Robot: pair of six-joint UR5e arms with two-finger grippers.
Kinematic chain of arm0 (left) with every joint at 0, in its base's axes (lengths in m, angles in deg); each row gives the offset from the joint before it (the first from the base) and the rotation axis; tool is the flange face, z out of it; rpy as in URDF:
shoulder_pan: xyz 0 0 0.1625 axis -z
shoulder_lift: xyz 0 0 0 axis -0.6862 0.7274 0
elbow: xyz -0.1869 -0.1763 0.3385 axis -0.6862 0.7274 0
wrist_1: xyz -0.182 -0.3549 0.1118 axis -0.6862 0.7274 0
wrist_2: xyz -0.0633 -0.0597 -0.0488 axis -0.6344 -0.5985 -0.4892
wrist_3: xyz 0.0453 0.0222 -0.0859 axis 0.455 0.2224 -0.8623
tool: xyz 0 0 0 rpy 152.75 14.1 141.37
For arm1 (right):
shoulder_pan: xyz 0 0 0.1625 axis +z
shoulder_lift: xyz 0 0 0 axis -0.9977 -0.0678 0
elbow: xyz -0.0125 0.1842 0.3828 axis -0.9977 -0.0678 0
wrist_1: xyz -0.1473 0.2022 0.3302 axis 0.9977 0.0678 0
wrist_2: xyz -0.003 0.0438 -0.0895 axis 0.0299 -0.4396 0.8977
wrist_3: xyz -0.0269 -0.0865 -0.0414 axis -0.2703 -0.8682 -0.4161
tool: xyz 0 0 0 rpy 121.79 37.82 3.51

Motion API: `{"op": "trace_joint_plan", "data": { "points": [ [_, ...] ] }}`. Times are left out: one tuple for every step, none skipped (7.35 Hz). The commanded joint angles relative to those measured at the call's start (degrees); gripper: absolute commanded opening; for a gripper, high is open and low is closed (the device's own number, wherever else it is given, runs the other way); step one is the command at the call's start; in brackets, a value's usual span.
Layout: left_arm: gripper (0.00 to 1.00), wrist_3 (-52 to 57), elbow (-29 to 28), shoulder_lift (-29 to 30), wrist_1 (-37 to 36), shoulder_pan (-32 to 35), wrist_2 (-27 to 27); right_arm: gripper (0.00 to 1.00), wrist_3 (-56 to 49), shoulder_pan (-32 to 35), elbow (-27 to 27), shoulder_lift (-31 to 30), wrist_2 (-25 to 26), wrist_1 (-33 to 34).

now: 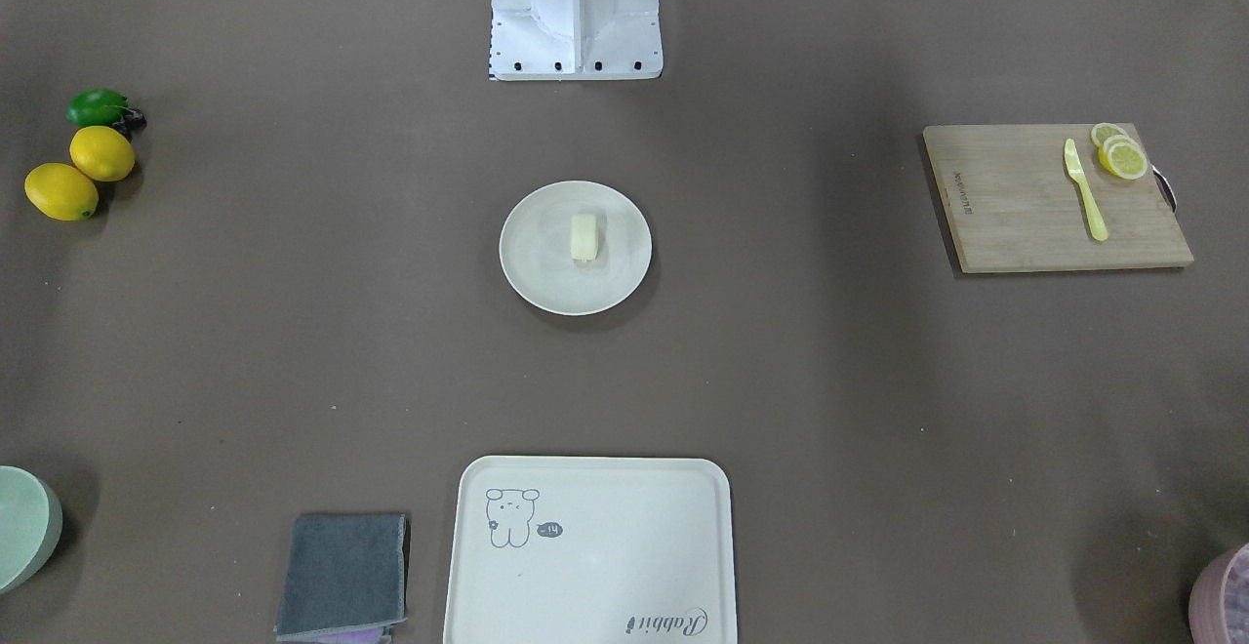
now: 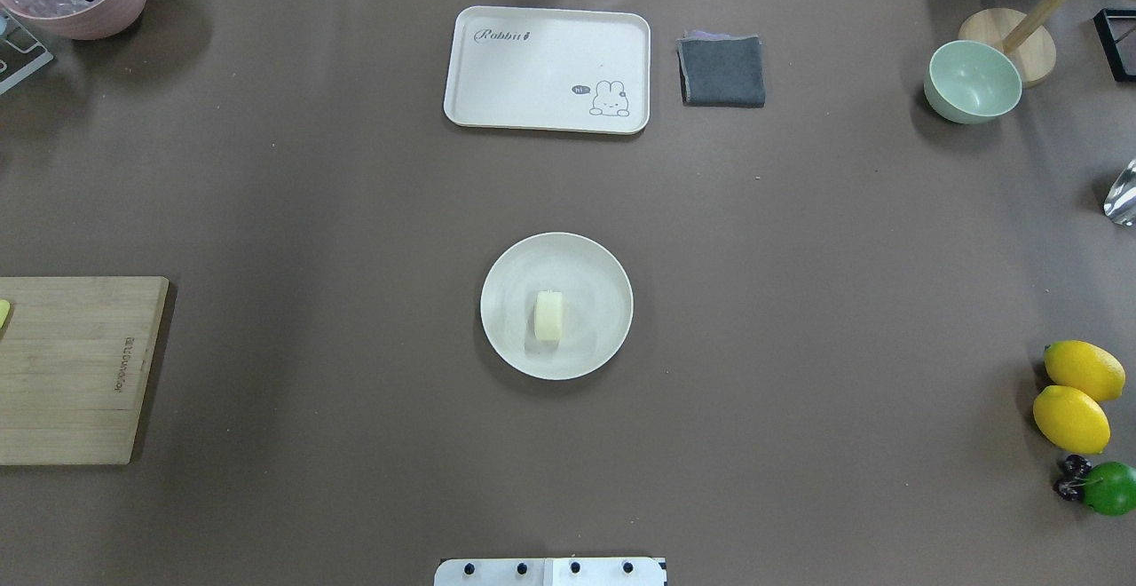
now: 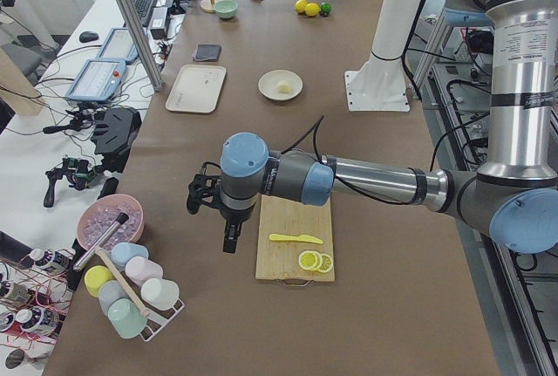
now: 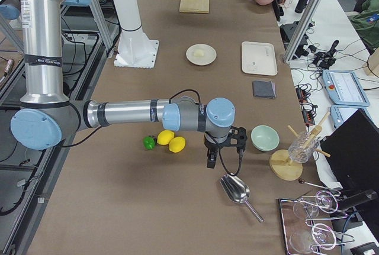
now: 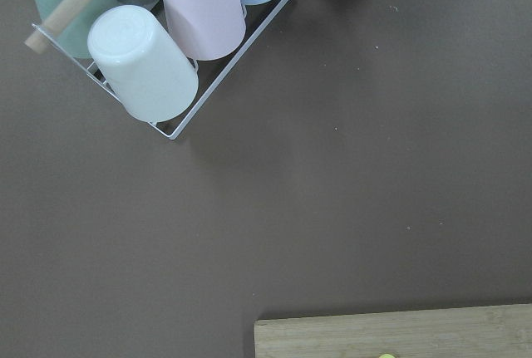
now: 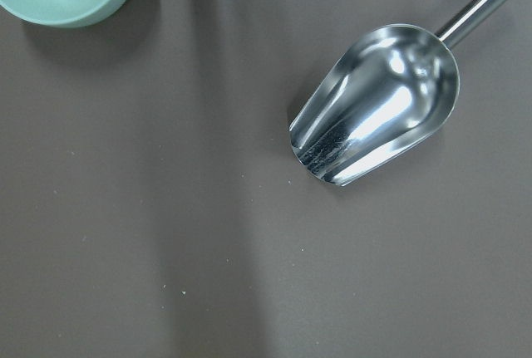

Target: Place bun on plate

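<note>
The bun (image 2: 548,315) is a small pale cream lump lying near the middle of the round cream-white plate (image 2: 603,271) at the table's centre. It also shows in the front view as the bun (image 1: 584,236) on the plate (image 1: 527,273). No gripper is near them. My left gripper (image 3: 229,242) hangs off the table's left end beside the cutting board, seen only in the left side view, so I cannot tell its state. My right gripper (image 4: 210,161) hangs near the lemons at the right end, and I cannot tell its state either.
A rabbit tray (image 2: 547,68) and grey cloth (image 2: 721,70) lie at the far edge. A green bowl (image 2: 972,82), two lemons (image 2: 1071,417) and a lime (image 2: 1108,487) sit on the right. The cutting board (image 1: 1054,197) holds a knife and lemon slices. A metal scoop (image 6: 378,105) and cup rack (image 5: 158,51) lie below the wrists.
</note>
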Motion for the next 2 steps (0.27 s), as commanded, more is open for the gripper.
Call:
{"op": "trace_joint_plan", "data": {
  "points": [
    [0.98,0.00,-0.15,-0.05,0.10,0.00,0.00,1.00,0.05,0.03,-0.03,0.34,-0.06,-0.03],
    [0.98,0.00,-0.24,-0.05,0.19,0.00,0.00,1.00,0.05,0.03,0.06,0.26,-0.15,-0.03]
  ]
}}
